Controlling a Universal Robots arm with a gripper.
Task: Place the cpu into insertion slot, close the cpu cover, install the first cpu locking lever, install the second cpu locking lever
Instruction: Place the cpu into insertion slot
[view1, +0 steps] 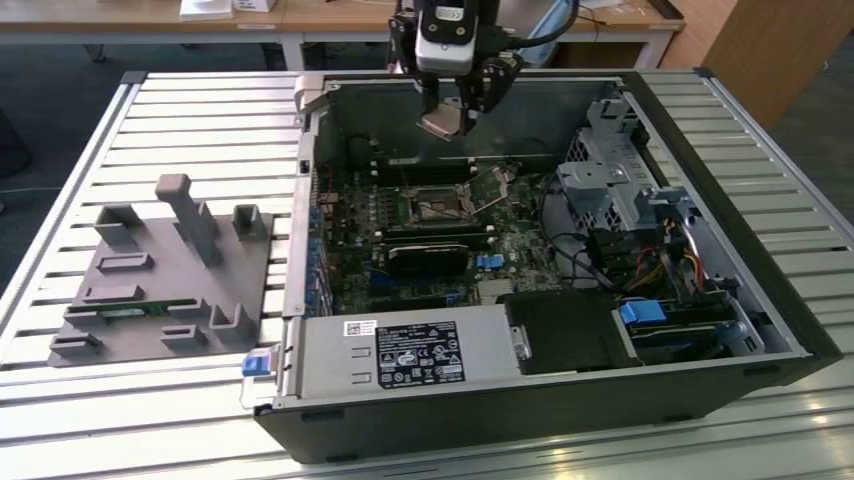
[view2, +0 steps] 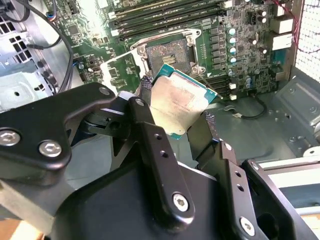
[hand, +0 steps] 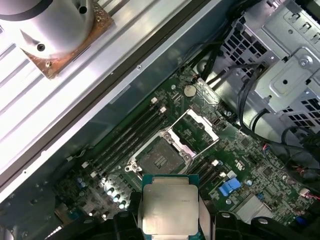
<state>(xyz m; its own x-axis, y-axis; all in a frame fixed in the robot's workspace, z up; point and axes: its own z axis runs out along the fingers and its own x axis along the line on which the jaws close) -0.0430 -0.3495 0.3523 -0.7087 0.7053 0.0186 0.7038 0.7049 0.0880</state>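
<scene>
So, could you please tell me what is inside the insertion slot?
Nothing: the insertion slot lies bare and uncovered in the first wrist view; the cpu is clamped in the gripper.

Silver, green and black in a dark case (view1: 561, 410).
The chip (hand: 169, 207) is dull silver-grey with a teal edge; the gripper (view2: 177, 102) black; the circuit board (hand: 250, 160) green with a blue connector (hand: 229, 186); the ribbed table (view1: 160, 120) pale grey; the stand (view1: 160, 270) at left plain grey.

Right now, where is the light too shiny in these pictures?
Second wrist view: glare whitens part of the motherboard, and the cpu gleams; first wrist view: a white glint on the motherboard; exterior view: the table slats shine.
</scene>
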